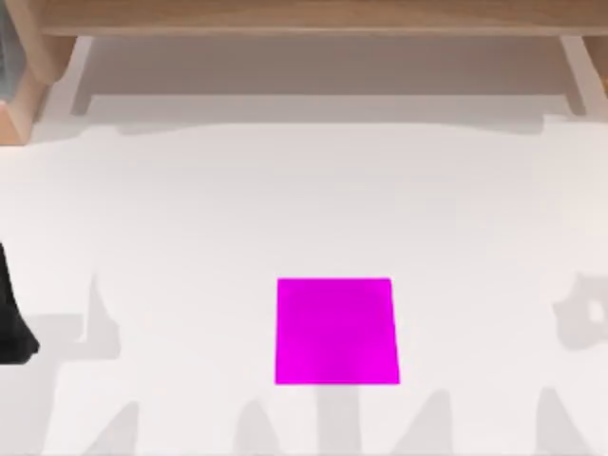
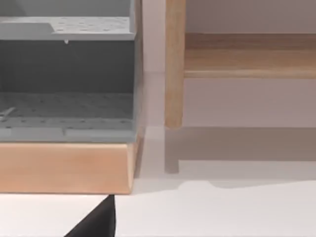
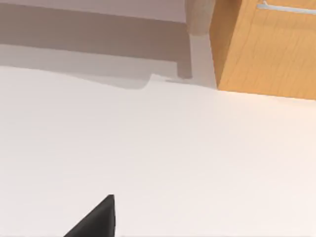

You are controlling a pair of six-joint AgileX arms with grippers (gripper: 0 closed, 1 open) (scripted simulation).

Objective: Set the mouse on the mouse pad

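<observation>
Top view, mouse pad (image 1: 336,331) (magenta) flat on white table (image 1: 190,209)

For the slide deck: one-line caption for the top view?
Magenta mouse pad lying bare on the white table, left arm parked at the table's left edge.

Pad (image 1: 336,331): flat, thin square, bright magenta, plain surface without markings. Lies flush on the white tabletop, its edges roughly parallel to the table's, with the right edge slanting slightly outward toward the near side. Position: near the front of the table, a little right of centre in the top view, well apart from the wooden shelf along the far edge. Top surface bare; nothing rests on it. Faint darker shading across its lower half.
</observation>
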